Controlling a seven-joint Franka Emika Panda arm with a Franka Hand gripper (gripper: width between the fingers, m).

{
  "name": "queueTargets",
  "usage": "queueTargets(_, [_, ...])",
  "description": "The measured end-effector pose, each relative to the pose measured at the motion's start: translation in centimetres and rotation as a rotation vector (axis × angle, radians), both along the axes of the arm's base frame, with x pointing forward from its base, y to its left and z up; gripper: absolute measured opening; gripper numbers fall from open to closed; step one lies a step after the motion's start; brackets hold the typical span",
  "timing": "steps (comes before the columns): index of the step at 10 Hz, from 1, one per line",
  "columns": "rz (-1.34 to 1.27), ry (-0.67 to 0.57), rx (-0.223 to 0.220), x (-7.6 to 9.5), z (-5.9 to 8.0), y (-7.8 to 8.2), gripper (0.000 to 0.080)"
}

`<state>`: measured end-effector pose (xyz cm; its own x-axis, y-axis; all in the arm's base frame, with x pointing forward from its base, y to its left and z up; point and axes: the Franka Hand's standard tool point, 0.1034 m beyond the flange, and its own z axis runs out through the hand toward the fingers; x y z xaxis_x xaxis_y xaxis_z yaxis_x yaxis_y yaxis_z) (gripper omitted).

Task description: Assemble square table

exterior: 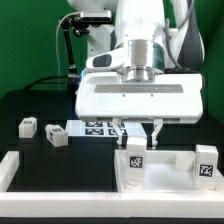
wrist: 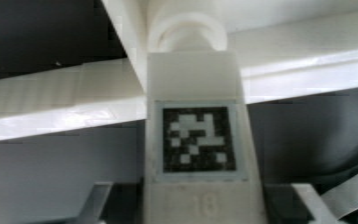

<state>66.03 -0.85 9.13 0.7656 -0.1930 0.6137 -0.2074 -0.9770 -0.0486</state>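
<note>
Exterior view first: my tool [exterior: 140,132] hangs over the table top [exterior: 170,172], which lies by the front edge of the surface [exterior: 85,160], toward the corner on the exterior view's right. The jaws are closed on a leg [exterior: 133,152] that stands upright on the top's corner nearest the middle of the surface. A second leg [exterior: 207,162] stands upright at the top's corner on the exterior view's right. One loose leg [exterior: 27,126] and another loose leg [exterior: 56,137] lie toward the edge on the exterior view's left, well apart from the top, near the marker board [exterior: 98,127]. A white rail [exterior: 12,168] hugs the front corner on that side. I judge the job about half done: two legs are placed, though I cannot tell whether they are fully seated, and two are left to fetch. All the parts look like matte, hard white plastic with black-and-white tags: the top is a shallow, rimmed tray and the legs are blocks. Wrist view: the leg fills the middle, a squared post with a rounded head, and my dark fingers [wrist: 96,205] flank it on either side.
</note>
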Motion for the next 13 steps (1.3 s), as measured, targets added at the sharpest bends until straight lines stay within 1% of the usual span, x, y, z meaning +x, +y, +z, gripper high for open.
queueTargets(1, [0.000, 0.000, 0.000, 0.0, 0.0, 0.0, 0.0368])
queueTargets(2, [0.000, 0.000, -0.001, 0.0, 0.0, 0.0, 0.0368])
queueTargets(3, [0.001, 0.001, -0.001, 0.0, -0.1, 0.0, 0.0550])
queueTargets(4, [0.001, 0.001, -0.001, 0.0, -0.1, 0.0, 0.0618])
queueTargets(5, [0.001, 0.001, -0.001, 0.0, -0.1, 0.0, 0.0618])
queueTargets(6, [0.001, 0.001, -0.001, 0.0, -0.1, 0.0, 0.0643])
queueTargets(10, [0.001, 0.002, -0.002, 0.0, -0.1, -0.1, 0.0649])
queueTargets(11, [0.034, 0.062, -0.014, 0.0, -0.1, -1.0, 0.0649])
queueTargets(12, [0.043, 0.174, 0.025, 0.2, 0.8, -1.9, 0.0649])
queueTargets(13, [0.042, 0.197, 0.051, 0.6, 1.9, -1.5, 0.0649])
